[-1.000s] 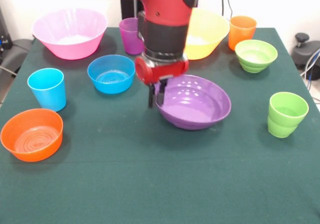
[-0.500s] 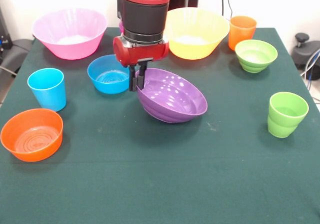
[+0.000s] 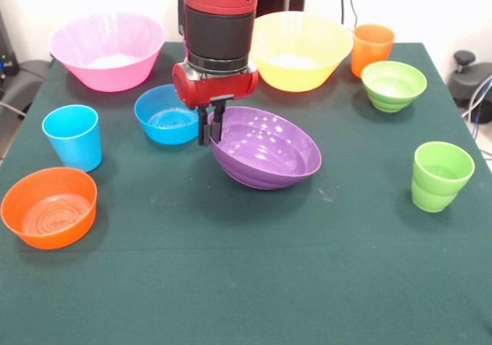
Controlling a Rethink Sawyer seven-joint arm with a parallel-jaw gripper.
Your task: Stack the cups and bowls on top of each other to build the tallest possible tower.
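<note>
My gripper [image 3: 211,128] is shut on the left rim of the wide purple bowl [image 3: 265,149], which hangs tilted above the table's middle. The small blue bowl [image 3: 169,114] sits just left of the gripper. The large pink bowl [image 3: 107,51] is at the far left, the large yellow-orange bowl [image 3: 300,51] at the far middle behind the arm. The small green bowl [image 3: 393,85] and orange cup [image 3: 372,49] are at the far right. The sky blue cup [image 3: 73,137] and small orange bowl [image 3: 48,207] are at the left. The lime green cup [image 3: 440,176] is at the right. The purple cup is hidden.
The dark green cloth [image 3: 254,283] covers the table, with open room along the near side. A black object [image 3: 470,76] stands off the table's right edge.
The gripper lifted the purple bowl by its rim and carried it left toward the blue bowl, tilting it. In the last half second it barely moved.
</note>
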